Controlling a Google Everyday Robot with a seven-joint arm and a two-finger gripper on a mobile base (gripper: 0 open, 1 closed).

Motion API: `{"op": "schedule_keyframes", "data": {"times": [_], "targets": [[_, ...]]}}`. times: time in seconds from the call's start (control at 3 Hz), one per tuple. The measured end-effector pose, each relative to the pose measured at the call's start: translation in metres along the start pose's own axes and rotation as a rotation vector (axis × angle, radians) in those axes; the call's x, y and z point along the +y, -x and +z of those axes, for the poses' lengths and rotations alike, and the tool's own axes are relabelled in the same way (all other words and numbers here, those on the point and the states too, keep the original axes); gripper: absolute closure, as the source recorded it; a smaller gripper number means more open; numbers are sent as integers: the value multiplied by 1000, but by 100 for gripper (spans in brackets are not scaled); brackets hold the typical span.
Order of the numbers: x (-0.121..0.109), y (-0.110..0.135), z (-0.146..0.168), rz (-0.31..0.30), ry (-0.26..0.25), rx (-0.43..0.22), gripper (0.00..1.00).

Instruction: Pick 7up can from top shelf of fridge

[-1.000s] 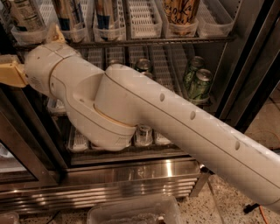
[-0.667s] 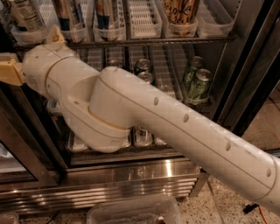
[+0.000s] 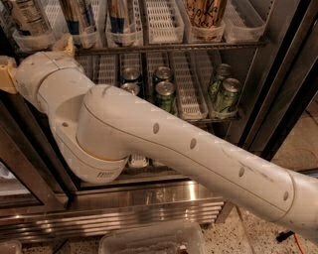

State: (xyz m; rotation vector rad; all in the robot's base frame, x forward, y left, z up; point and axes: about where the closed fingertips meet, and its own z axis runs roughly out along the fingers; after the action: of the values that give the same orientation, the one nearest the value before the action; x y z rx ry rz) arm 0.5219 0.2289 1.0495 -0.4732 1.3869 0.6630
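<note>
The 7up can (image 3: pixel 26 17), pale with dark print too small to read, stands in the leftmost clear tray (image 3: pixel 30 40) on the top shelf (image 3: pixel 174 48) of the fridge (image 3: pixel 149 201). Striped cans (image 3: pixel 74 15) fill the trays beside it. Green cans (image 3: pixel 165 95) sit on the rack below. The white arm (image 3: pixel 174 144) covers the lower racks. The end effector (image 3: pixel 7 74) is at the left edge, just under the shelf and mostly cut off; it is wide open.

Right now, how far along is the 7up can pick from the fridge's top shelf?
Done: the arm extends into the fridge, level with the top shelf. In hand: the gripper sits at the far left edge, just below the 7up can; no grasp shows. Left: grip the can, which stands in its lane tray, and draw it out.
</note>
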Motion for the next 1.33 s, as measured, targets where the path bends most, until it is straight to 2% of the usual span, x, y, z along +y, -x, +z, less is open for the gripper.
{"op": "schedule_keyframes", "data": {"times": [0.67, 1.0, 1.33], "targets": [[1, 6, -5, -19, 0, 20, 0], [-3, 23, -26, -94, -24, 55, 0], [-3, 23, -26, -94, -24, 55, 0]]}}
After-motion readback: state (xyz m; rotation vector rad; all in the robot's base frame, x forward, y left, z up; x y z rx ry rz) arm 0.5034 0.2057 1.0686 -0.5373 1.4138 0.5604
